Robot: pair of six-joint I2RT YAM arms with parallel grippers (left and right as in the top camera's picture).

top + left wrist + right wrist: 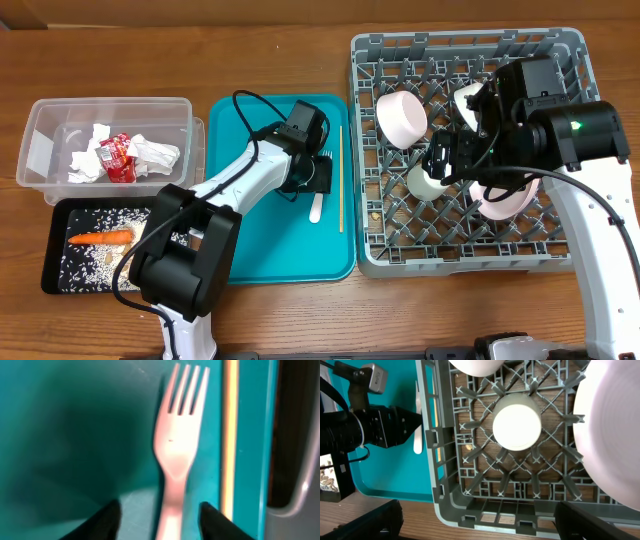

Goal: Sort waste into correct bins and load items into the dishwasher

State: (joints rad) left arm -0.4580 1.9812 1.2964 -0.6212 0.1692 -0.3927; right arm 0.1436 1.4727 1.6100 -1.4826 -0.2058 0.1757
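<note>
dish rack [400,262]: 3 o'clock of teal tray [260,250]; right end effector [480,520] over it, spread wide, empty.
left end effector [160,510]: nearer arm; fingers spread, straddling the handle, not pinching.
fork [177,445]: on the tray; long axis 12–6, tines at 12, handle at 6 between the fingers.
stick [230,435]: parallel, just beside the fork at 3 o'clock.

Looks like a robotics lab bench staged as a dish-clearing station: wooden table [300,50], grey dish rack [465,262] (the commercial pegged kind), teal tray [290,250], clear tub [35,130], black tray [50,240], cabled left arm [235,180] and right arm [600,240].
</note>
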